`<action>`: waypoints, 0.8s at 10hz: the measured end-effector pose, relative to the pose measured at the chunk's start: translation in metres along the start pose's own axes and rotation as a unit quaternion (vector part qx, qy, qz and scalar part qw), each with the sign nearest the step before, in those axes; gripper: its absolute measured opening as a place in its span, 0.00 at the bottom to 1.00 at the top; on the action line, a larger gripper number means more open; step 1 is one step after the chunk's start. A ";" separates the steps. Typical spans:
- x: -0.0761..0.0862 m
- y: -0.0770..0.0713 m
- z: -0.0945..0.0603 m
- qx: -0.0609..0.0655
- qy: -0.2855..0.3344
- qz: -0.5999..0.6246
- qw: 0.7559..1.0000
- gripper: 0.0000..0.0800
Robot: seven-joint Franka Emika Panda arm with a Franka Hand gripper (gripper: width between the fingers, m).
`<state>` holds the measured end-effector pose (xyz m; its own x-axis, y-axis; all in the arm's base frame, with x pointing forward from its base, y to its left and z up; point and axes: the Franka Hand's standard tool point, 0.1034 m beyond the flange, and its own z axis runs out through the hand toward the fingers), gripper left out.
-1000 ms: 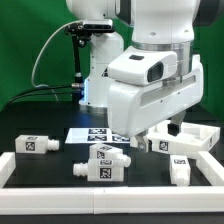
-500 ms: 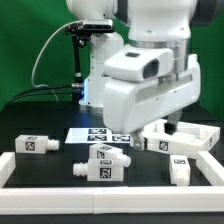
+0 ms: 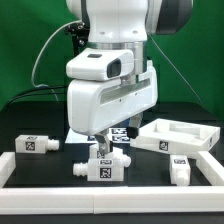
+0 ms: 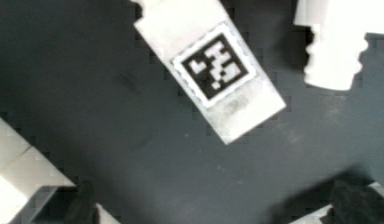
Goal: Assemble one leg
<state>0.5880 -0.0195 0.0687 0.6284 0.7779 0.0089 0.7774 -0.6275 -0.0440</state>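
Observation:
Several white legs with black-and-white tags lie on the black table. One leg (image 3: 32, 145) is at the exterior view's left, one (image 3: 181, 168) at its right, and two lie together in the middle front (image 3: 100, 168). My gripper (image 3: 99, 142) hangs just above the middle pair, open and empty. In the wrist view a tagged leg (image 4: 215, 65) lies slantwise ahead of the gripper (image 4: 207, 210). A second leg (image 4: 331, 45) lies beside it. Only the dark fingertips (image 4: 56, 205) show, far apart, with bare table between them.
The large flat white panel with a raised rim (image 3: 180, 135) lies at the exterior view's right. The marker board (image 3: 120, 132) lies behind the gripper. A white border rail (image 3: 110, 195) runs along the table's front.
The arm has swung from above the panel at the exterior view's right toward the left, and now hangs over the middle legs. The legs and the panel have not moved.

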 end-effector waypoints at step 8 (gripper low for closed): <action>-0.035 0.005 0.036 -0.015 0.007 -0.094 0.995 0.81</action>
<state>0.5685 -0.0489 0.0323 0.4718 0.8813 0.0276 0.8817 -0.4717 -0.0108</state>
